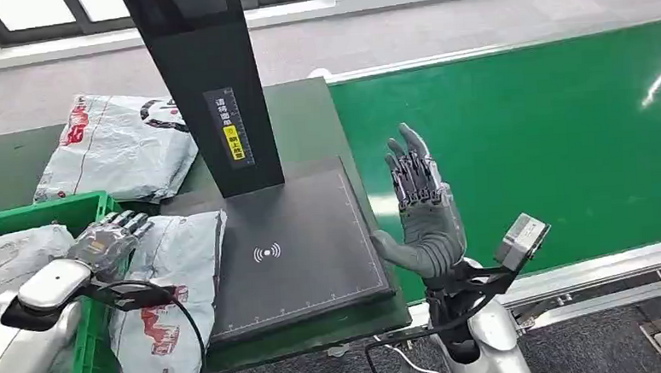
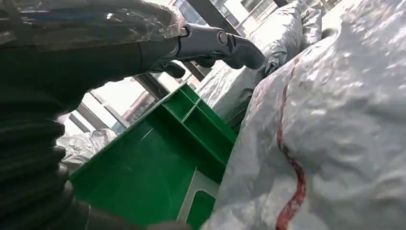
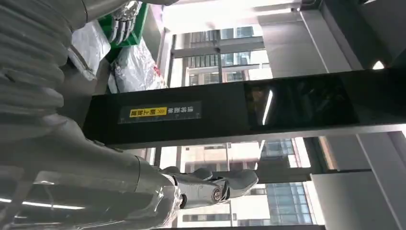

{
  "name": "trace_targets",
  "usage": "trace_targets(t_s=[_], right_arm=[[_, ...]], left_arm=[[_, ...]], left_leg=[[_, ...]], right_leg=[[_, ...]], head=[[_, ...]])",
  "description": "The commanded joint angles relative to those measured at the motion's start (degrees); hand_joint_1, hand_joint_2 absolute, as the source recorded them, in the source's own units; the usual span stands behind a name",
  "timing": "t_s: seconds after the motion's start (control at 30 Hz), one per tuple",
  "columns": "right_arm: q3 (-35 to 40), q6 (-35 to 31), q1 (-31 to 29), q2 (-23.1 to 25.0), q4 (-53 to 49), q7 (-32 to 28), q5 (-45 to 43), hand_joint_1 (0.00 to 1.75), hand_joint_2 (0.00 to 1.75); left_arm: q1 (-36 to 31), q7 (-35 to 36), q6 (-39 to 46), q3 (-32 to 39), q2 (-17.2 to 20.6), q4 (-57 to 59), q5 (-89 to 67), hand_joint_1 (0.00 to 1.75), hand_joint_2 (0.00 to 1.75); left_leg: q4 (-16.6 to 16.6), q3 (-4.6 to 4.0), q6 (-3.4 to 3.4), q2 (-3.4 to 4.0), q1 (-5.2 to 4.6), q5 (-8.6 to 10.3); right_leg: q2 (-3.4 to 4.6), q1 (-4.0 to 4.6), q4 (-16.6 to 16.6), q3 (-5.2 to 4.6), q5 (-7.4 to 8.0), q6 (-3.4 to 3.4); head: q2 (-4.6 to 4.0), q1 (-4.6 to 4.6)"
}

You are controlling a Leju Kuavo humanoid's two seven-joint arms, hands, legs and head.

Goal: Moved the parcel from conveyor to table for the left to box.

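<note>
A grey plastic parcel point(image 1: 172, 289) with red print lies on the table's front left, partly on the black scanner plate point(image 1: 313, 239) and hanging over the front edge. My left hand point(image 1: 112, 237) rests its fingers on the parcel's far left corner, beside the green box point(image 1: 92, 344). In the left wrist view the thumb point(image 2: 220, 44) stands clear of the parcel point(image 2: 344, 134), with the green box point(image 2: 158, 163) behind it. My right hand point(image 1: 420, 207) is raised and empty, fingers spread, at the table's right edge by the green conveyor point(image 1: 547, 141); its thumb point(image 3: 215, 184) is held out.
A black scanner post point(image 1: 206, 82) rises from the back of the plate. A second parcel point(image 1: 116, 146) lies at the table's back left, and a third parcel point(image 1: 15, 254) sits in the green box. The conveyor belt is bare.
</note>
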Motion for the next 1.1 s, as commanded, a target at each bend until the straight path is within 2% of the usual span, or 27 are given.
trace_targets(t_s=[0.03, 0.13, 0.27, 0.63, 1.1], right_arm=[[-1.13, -1.54, -0.37, -2.11, 0.75, -0.04, -0.57, 0.00, 1.75], [-1.40, -2.13, 0.63, -2.57, -0.50, 0.04, -1.09, 0.00, 1.75], [-2.23, -1.68, 1.78, -1.88, -1.82, 0.54, -1.29, 0.00, 1.75], [-2.18, -1.64, 1.76, -1.76, -1.77, 0.63, -1.25, 0.00, 1.75], [-3.89, -0.85, 2.66, -1.31, -3.00, 1.42, -0.99, 0.00, 1.75]], left_arm=[[-5.72, -6.65, -6.20, -6.86, 0.60, 4.77, 8.64, 1.75, 1.75], [-7.17, -10.25, -11.55, -8.18, 1.24, 2.23, 15.71, 1.75, 1.75], [-8.21, -10.92, -17.75, -11.75, 2.68, -3.38, 25.97, 1.75, 1.75], [-8.14, -10.48, -18.22, -12.31, 2.90, -3.93, 26.52, 1.75, 1.75], [-11.32, -10.12, -23.90, -16.61, 3.94, -11.93, 44.30, 1.75, 1.75]], left_leg=[[-0.05, 0.02, 0.06, -0.12, 0.01, 0.04], [0.04, -0.08, 0.04, -0.20, 0.05, 0.03], [0.05, -0.13, 0.07, -0.42, 0.04, 0.07], [0.00, -0.09, 0.04, -0.32, 0.01, 0.07], [0.01, -0.10, 0.05, -0.37, 0.04, 0.08]], right_leg=[[-0.18, 0.02, -0.08, 0.09, 0.01, 0.03], [-0.25, 0.06, -0.03, 0.04, 0.00, 0.01], [-0.47, 0.06, -0.03, 0.05, -0.04, 0.03], [-0.35, 0.02, -0.05, 0.06, 0.01, 0.00], [-0.41, 0.05, -0.08, 0.10, 0.00, 0.01]], head=[[0.00, 0.00], [0.00, 0.00], [0.00, 0.00], [0.00, 0.00], [0.00, 0.00]])
